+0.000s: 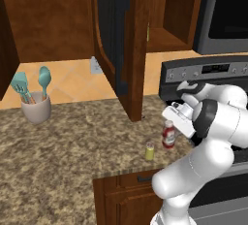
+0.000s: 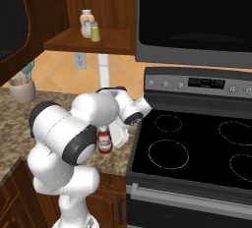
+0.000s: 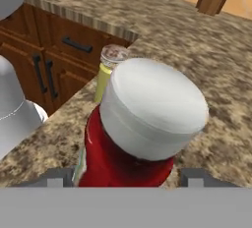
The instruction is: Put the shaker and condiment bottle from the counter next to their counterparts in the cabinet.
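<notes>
Hand view looks at a slant down on the condiment bottle (image 3: 140, 124): its white cap crowds the middle, the red shoulders spread below it, and the two dark fingers (image 3: 51, 177) stand apart on either side of the body, spread wider than the bottle and not pressing it, so nothing is held yet. The shaker (image 3: 109, 67) stands upright just beside the bottle, toward the surface edge above the wooden drawers; in the left base view both sit near the front corner of the surface (image 1: 68, 141), close by the stove, shaker (image 1: 149, 151) left of bottle (image 1: 168, 135). I judge the bottle a light, rigid plastic thing with a smooth, somewhat slick wall; tall for its foot, it would tip easily if nudged off centre. Best hold looks to be across the straight red body below the shoulder, not the cap, with a moderate squeeze. Up in the open cabinet (image 2: 106, 40), its counterparts (image 2: 90, 25) stand on the shelf.
</notes>
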### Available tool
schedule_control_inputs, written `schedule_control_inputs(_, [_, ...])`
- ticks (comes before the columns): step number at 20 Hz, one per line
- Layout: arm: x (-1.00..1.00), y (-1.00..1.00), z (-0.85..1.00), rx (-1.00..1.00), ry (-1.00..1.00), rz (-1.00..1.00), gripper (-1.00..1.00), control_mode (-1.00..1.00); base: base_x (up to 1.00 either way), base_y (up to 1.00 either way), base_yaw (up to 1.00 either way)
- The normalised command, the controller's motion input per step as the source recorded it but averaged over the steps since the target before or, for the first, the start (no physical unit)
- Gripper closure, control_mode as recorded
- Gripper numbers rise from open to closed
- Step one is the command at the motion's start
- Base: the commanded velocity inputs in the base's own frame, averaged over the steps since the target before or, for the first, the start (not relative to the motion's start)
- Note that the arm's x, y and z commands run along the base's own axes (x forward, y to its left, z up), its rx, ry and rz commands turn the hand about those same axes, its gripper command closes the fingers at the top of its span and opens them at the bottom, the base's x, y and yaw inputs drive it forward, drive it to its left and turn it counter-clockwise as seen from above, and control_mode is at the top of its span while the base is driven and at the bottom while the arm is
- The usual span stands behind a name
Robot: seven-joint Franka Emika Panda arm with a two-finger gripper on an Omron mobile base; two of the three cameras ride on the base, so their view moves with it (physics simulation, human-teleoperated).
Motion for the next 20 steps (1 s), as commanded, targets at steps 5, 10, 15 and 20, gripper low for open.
schedule_control_inputs(5, [0.02,0.0,-0.04,0.0,0.05,0.01,1.0,-1.0,0.0,0.0,0.0])
schedule_control_inputs(10, [-0.07,0.02,-0.01,0.0,-0.01,0.07,1.0,-1.0,0.0,0.0,0.0])
schedule_control_inputs(15, [-0.03,0.12,0.15,0.0,-0.06,0.0,1.0,-1.0,0.0,0.0,0.0])
schedule_control_inputs(20, [0.0,0.32,0.19,0.01,-0.12,-0.08,1.0,-1.0,0.0,0.0,0.0])
